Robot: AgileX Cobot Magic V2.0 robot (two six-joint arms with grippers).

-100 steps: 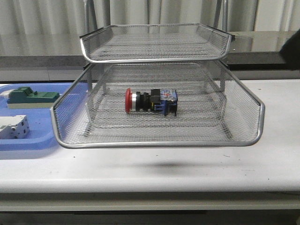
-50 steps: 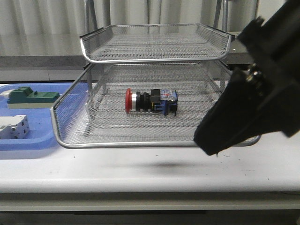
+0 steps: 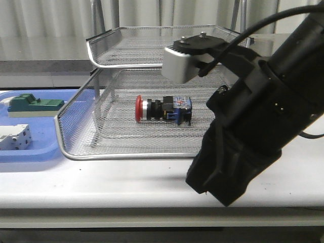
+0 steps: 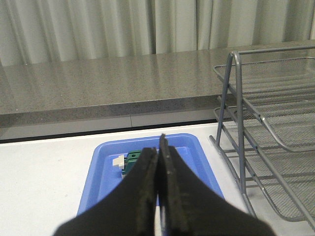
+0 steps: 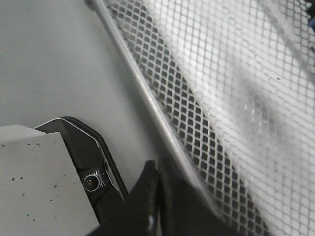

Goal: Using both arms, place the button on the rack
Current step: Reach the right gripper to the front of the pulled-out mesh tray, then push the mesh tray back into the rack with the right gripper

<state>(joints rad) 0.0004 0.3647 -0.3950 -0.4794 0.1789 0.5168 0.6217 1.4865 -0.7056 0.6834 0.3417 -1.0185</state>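
The button (image 3: 162, 110), with its red cap to the left and its blue block to the right, lies on its side in the middle of the lower mesh tray of the silver rack (image 3: 167, 152). Nothing holds it. My right arm (image 3: 258, 116) fills the front right of the front view and hides the rack's right side. My right gripper (image 5: 158, 172) is shut and empty, just outside the rack's front rim (image 5: 147, 98). My left gripper (image 4: 161, 147) is shut and empty held level well short of the blue tray. The left arm is out of the front view.
A flat blue tray (image 3: 30, 152) left of the rack holds a green block (image 3: 30, 104) and a white-grey terminal block (image 3: 14, 137). The tray (image 4: 108, 182) and green block (image 4: 132, 161) also show in the left wrist view. A grey counter and curtains stand behind.
My right arm has swung in from the right and now crosses the front of the rack, close to the camera. The button has not moved.
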